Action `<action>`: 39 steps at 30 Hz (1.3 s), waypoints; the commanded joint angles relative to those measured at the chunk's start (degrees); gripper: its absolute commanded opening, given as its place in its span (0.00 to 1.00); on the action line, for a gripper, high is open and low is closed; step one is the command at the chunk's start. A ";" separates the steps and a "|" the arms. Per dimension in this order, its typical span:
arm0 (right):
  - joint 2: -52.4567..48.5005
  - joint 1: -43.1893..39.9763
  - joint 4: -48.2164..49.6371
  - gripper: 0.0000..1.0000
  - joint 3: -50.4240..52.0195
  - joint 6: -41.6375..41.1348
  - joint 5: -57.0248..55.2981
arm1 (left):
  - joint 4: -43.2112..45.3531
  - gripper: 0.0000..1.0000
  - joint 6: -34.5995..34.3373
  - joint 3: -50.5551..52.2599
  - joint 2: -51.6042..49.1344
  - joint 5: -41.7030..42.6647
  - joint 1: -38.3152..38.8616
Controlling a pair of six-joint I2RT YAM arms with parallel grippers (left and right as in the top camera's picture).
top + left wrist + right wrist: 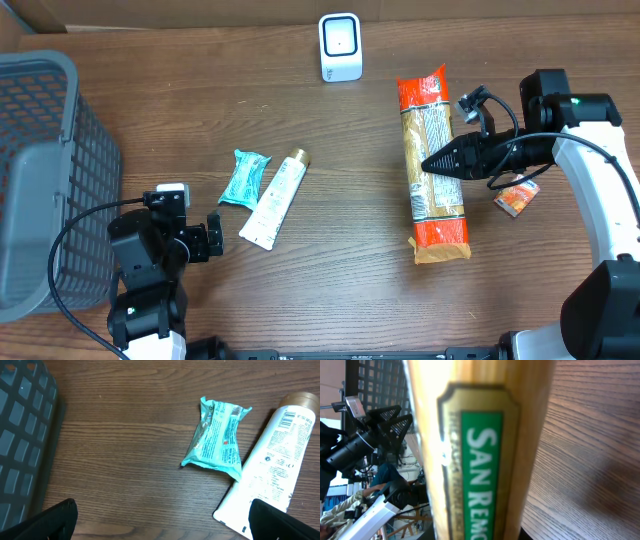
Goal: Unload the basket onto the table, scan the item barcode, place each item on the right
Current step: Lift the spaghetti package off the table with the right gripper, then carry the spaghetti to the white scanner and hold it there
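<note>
A long pasta packet (433,165) with orange-red ends is held up lengthwise above the right of the wooden table. My right gripper (436,162) reaches in from the right and is shut on its middle. In the right wrist view the packet (480,460) fills the frame between the jaws, its green San Remo label facing the camera. The white scanner (340,47) stands at the back centre. Low at the front left, my left gripper (214,240) is open, its dark fingertips (50,520) wide apart over bare wood (162,525).
A teal snack packet (245,177) and a white tube (275,200) lie side by side ahead of the left gripper; the tube's end (270,475) is close to its right finger. A grey basket (40,180) fills the left edge. A small orange box (517,198) lies under the right arm.
</note>
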State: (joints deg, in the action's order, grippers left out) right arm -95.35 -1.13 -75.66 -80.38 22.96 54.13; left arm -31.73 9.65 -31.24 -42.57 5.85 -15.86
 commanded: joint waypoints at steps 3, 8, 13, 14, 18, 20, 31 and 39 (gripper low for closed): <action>2.12 -0.24 1.07 0.04 -2.19 1.14 9.88 | 0.20 1.00 1.09 0.13 -0.13 0.81 -0.31; 2.12 -0.26 0.92 0.04 -2.19 0.66 15.76 | 0.22 0.99 1.09 0.13 -0.13 0.81 -0.31; 2.12 -1.40 0.98 0.04 -2.21 -3.56 27.06 | 0.22 1.00 1.09 0.13 -0.13 0.83 -0.31; 2.12 -1.66 1.03 0.03 -2.21 -4.61 28.61 | 0.22 1.00 1.09 0.13 -0.13 0.81 -0.31; 2.12 -2.16 1.95 0.03 -2.19 -7.82 31.78 | 0.20 1.00 1.09 0.13 -0.13 0.81 -0.31; 2.12 -2.16 2.64 0.03 -2.21 -8.11 31.36 | 0.22 1.00 1.09 0.13 -0.13 0.83 -0.31; -1.44 12.68 18.84 0.03 -22.10 -33.64 -11.91 | 0.22 1.00 1.09 0.13 -0.13 0.81 -0.31; -20.57 24.98 20.94 0.03 -47.89 -28.46 -56.15 | 0.22 1.00 1.09 0.13 -0.13 0.81 -0.31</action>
State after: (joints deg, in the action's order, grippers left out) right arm -110.06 21.91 -56.88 -122.19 -7.90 20.14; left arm -31.70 9.65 -31.24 -42.57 5.85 -15.86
